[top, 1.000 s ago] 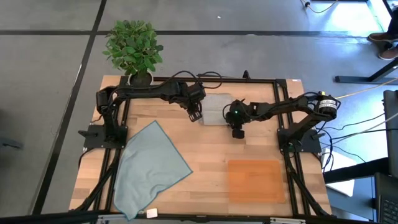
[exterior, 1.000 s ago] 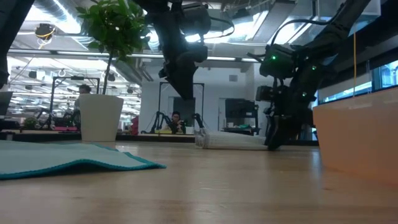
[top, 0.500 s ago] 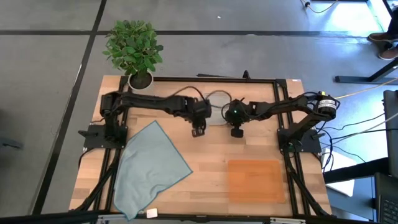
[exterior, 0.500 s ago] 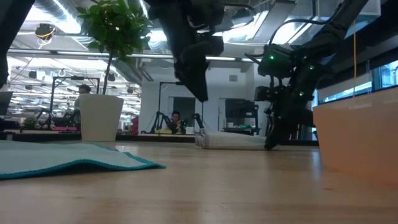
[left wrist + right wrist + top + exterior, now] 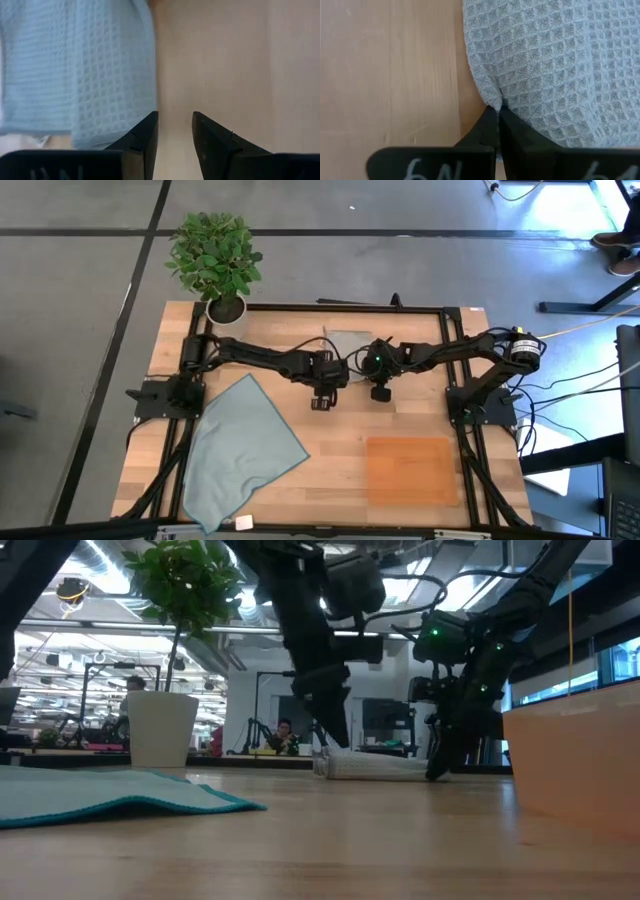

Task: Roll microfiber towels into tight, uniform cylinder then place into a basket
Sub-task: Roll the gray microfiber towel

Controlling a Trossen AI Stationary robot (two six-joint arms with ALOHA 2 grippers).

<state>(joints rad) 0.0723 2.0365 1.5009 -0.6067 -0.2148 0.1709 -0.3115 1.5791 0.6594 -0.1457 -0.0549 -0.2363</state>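
The light grey towel (image 5: 346,343) lies flat on the table's far middle, showing low in the low view (image 5: 372,767). My right gripper (image 5: 381,394) is shut on its near right part. My left gripper (image 5: 320,404) stands open at the towel's near left part. In the left wrist view its fingers (image 5: 175,135) hang over bare wood, right beside the towel's edge (image 5: 150,75). The pale blue towel (image 5: 240,448) lies spread out at the near left. The orange-brown basket (image 5: 411,470) sits at the near right. My right gripper pinches the grey towel's edge (image 5: 493,102) between its two shut fingers, close to a corner. The fingers slant down onto it from the table's right. The towel bunches slightly at the pinch and lies on the table; how many layers are held does not show.
A potted plant (image 5: 216,260) in a white pot (image 5: 160,728) stands at the table's far left corner. A black frame (image 5: 300,308) runs around the tabletop. Bare wood (image 5: 340,440) lies between the blue towel and the basket. A person sits far behind in the room (image 5: 284,735).
My left gripper has come down and toward the table's near edge, from over the grey towel's far left to its near left part, rolling at the wrist. Its arm now covers more of the towel. My right gripper has stayed at the towel's near right part.
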